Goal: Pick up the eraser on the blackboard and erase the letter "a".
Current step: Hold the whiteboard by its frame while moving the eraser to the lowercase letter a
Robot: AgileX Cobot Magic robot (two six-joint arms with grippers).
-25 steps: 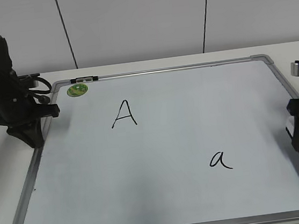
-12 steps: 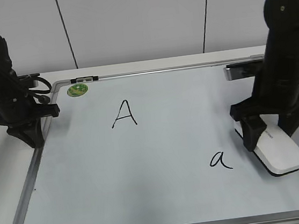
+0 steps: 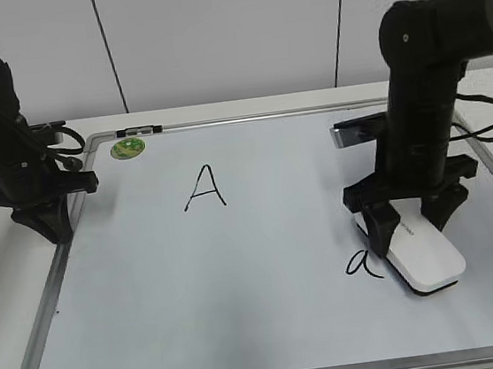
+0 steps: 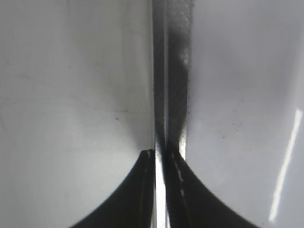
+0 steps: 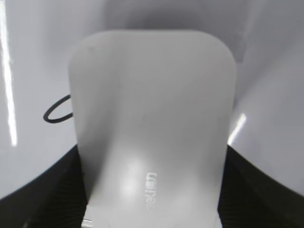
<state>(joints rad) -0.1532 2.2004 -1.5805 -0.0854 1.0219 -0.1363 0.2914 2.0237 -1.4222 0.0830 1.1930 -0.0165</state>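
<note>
The blackboard (image 3: 261,236) is a white dry-erase board with a grey frame, lying flat. My right gripper (image 3: 410,235) is shut on the white eraser (image 3: 426,257), which rests on the board just right of the small letter "a" (image 3: 361,265) and touches its right edge. In the right wrist view the eraser (image 5: 152,123) fills the frame between the jaws (image 5: 152,190), and part of the "a" (image 5: 57,111) shows at its left. My left gripper (image 3: 41,217) is shut on the board's left frame (image 4: 164,95), pinching its thin edge.
A large capital "A" (image 3: 203,188) is written on the board's upper left. A round green magnet (image 3: 127,147) and a small black-and-white clip (image 3: 137,131) sit at the board's top left edge. A white wall stands behind the table.
My right arm has carried the eraser leftward across the board, from its right edge to beside the "a". The left arm has not moved.
</note>
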